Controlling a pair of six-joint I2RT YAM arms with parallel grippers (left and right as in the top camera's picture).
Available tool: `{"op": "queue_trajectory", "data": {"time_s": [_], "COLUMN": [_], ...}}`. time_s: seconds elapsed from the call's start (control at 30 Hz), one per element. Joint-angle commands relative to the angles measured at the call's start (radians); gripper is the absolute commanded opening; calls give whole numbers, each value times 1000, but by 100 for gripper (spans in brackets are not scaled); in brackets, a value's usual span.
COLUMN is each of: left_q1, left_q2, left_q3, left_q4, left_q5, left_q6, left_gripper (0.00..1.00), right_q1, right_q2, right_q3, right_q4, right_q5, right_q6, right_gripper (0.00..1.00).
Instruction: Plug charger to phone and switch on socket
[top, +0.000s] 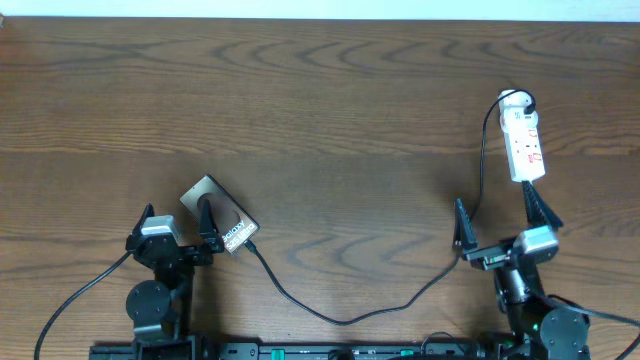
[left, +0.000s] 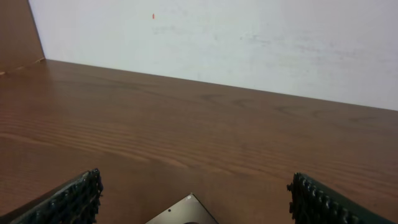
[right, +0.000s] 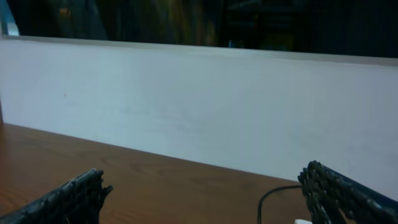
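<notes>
Left pincer (top: 177, 212): jaws wide, holding nothing, poised near the counter's (top: 320, 100) near edge toward the left corner. One of its fingers (top: 205, 215) overlaps the phone (top: 225, 222) in the overhead view; I cannot tell if they touch. The left wrist view shows the same pincer (left: 194, 180) spread, with a corner of the phone (left: 183, 213) low between the fingers. The phone lies flat and skewed to the counter edges, its lettered end toward the near edge. Right pincer (top: 497, 212): jaws also wide and empty, near the near edge toward the right corner. It sits just short of the socket (top: 523, 140), which lies close to the right edge, long axis running front to back. The charger (top: 350, 318) leaves the socket's far end, runs down past the right pincer and sags toward the near edge. It then rises to meet the phone's lettered end; whether the tip is seated I cannot tell. Right wrist view: pincer (right: 202, 177) spread, a loop of the charger (right: 267, 198) between the fingers.
</notes>
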Motion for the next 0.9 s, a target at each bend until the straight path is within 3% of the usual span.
{"op": "queue_trajectory", "data": {"time_s": [0.0, 0.2, 0.5, 0.87], "left_q1": [5, 5, 5, 5], "left_q2": [-6, -6, -6, -6], "left_q3": [-13, -13, -13, -13], "left_q4": [-40, -40, -40, -40], "left_q5": [21, 21, 21, 21], "left_q6": [12, 12, 12, 12], "left_gripper": [94, 94, 94, 94], "right_q1": [5, 5, 5, 6], "right_q2": [-30, -34, -34, -33], "right_q3": [-45, -87, -87, -87], "right_q4": [18, -14, -271, -269], "right_q5": [9, 10, 89, 118], "right_q6": [0, -9, -30, -69], "right_gripper": [99, 99, 99, 99]}}
